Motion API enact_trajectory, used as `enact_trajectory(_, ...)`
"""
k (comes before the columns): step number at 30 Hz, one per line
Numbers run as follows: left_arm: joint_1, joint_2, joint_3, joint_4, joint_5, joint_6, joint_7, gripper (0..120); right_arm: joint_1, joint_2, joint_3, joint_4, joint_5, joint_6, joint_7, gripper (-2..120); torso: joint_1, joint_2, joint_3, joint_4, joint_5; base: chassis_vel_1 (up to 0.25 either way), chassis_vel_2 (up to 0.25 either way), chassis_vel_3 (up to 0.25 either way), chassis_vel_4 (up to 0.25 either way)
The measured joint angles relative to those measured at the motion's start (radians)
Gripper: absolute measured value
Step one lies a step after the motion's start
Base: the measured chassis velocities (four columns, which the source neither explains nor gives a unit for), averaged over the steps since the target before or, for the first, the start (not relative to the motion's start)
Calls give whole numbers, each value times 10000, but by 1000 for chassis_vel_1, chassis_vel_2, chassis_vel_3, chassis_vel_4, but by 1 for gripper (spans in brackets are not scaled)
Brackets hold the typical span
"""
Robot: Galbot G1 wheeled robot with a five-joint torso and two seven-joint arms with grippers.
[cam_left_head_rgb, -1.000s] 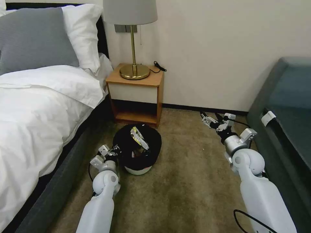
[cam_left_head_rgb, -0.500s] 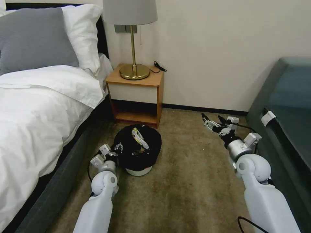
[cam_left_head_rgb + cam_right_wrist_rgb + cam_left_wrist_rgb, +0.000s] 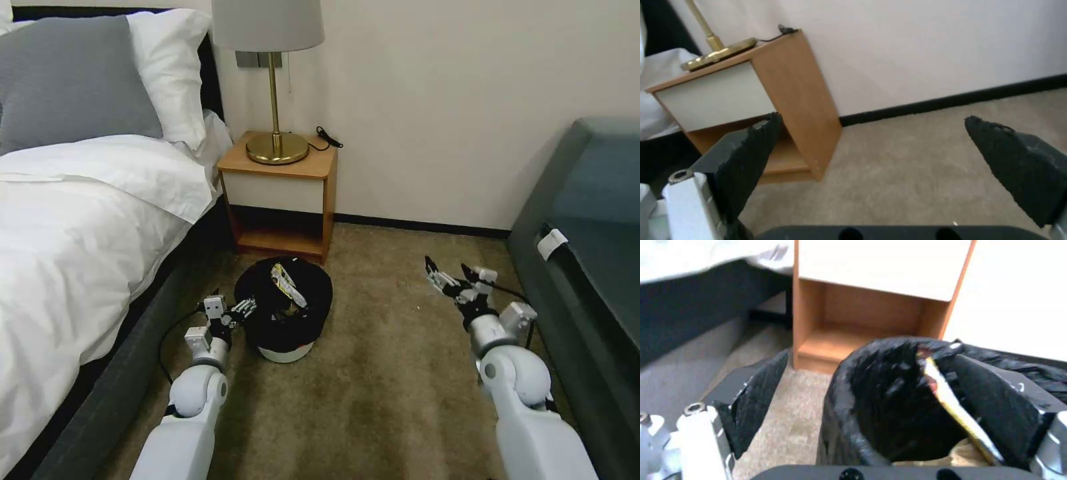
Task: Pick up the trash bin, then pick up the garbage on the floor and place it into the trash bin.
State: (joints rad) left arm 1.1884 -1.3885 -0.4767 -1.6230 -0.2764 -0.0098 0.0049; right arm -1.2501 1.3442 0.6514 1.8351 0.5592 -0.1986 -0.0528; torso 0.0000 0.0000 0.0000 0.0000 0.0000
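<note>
Trash bin [image 3: 285, 312]: light, crinkly liner slippery; hold at the rim.
Left end effector [image 3: 889, 406]: spread astride rim.
Right end effector [image 3: 455, 279]: spread, empty.

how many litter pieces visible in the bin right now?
2. A yellowish snack wrapper stands on edge inside the trash bin, and brown crumpled paper lies beneath it in the left wrist view. More pieces may be hidden under the black liner's folds.

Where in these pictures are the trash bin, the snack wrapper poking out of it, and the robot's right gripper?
trash bin [image 3: 285, 352]: head view, on the white wall below the black bag.
snack wrapper [image 3: 287, 283]: head view, on the middle of the yellowish-silver strip.
right gripper [image 3: 453, 275]: head view, midway between its open fingertips above the carpet.
</note>
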Motion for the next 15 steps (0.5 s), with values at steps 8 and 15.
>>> enact_trajectory(8, 691, 128, 220, -1139, 512, -297, 109, 100, -962, 569, 350, 585, -38, 270, 215, 100, 0, 0, 0, 0, -1, 0, 0, 0, 0)
enact_trajectory(15, 1299, 186, 536, -2201, 1120, -597, 336, 100, -1518, 1088, 526, 1176, -103, 352, 516, 100, -1, 1, -1, 1, 1, 0, 0, 0, 0)
